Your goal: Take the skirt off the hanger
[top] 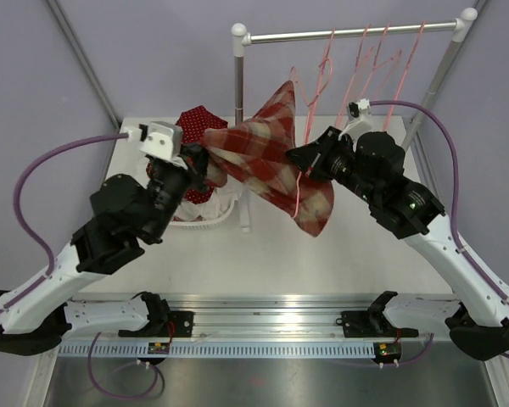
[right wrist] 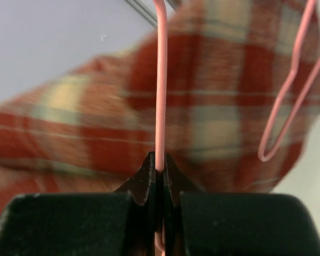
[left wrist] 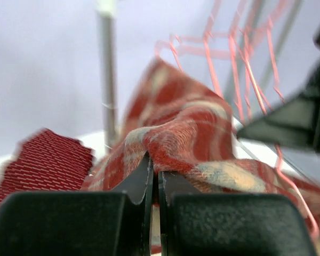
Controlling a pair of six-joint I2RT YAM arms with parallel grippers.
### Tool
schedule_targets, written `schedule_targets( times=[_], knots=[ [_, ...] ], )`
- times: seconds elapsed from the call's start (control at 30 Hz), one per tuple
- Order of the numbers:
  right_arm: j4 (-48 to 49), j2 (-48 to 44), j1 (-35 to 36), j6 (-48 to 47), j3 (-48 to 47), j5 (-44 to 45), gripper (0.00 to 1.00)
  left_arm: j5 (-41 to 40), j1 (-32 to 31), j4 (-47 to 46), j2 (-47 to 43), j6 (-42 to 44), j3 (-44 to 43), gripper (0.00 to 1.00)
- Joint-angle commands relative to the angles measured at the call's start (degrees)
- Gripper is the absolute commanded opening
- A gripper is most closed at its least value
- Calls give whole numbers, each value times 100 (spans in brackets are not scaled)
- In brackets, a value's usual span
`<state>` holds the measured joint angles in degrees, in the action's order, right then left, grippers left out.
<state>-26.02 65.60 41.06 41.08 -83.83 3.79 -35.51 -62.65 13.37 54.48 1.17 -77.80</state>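
Black fingertips fill the bottom of each wrist view, and only those views settle the grips. The left gripper (left wrist: 154, 172) has its jaws pressed together on a bunched fold of the plaid skirt (left wrist: 186, 133). The right gripper (right wrist: 157, 166) is clamped on the thin pink wire of the hanger (right wrist: 160, 80), which rises toward 12 o'clock in front of the cloth. Only the overhead view gives the layout. The skirt is off the bench (top: 339, 263), stretched in the air between the two arms below the rack rail (top: 348, 34). Its long axis runs roughly from 10 o'clock, where it narrows into the left gripper, toward 4 o'clock, where a broad corner hangs lowest. A second corner peaks toward 12 o'clock beside the rack's upright post. The right gripper meets the hanger at the skirt's 3 o'clock edge. Spare pink hangers (top: 382, 59) dangle from the rail at 1 o'clock. A dark red cloth (top: 199, 119) lies at 11 o'clock of the left gripper. I cannot tell whether the held hanger's hook is on the rail.
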Motion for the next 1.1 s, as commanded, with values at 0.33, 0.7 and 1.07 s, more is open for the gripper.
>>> schedule_targets(
  times=[0.33,0.7,1.07],
  knots=[
    [-245,-1111,16,-38,78,324,0,-722,1702,16,1319,1116,-2660,0],
    [-553,-1331,16,-153,77,333,0,867,4075,834,2383,-90,-3507,0],
    [-545,-1103,16,-311,-212,175,0,1790,5227,-290,3243,-1066,-1266,0]
  ],
)
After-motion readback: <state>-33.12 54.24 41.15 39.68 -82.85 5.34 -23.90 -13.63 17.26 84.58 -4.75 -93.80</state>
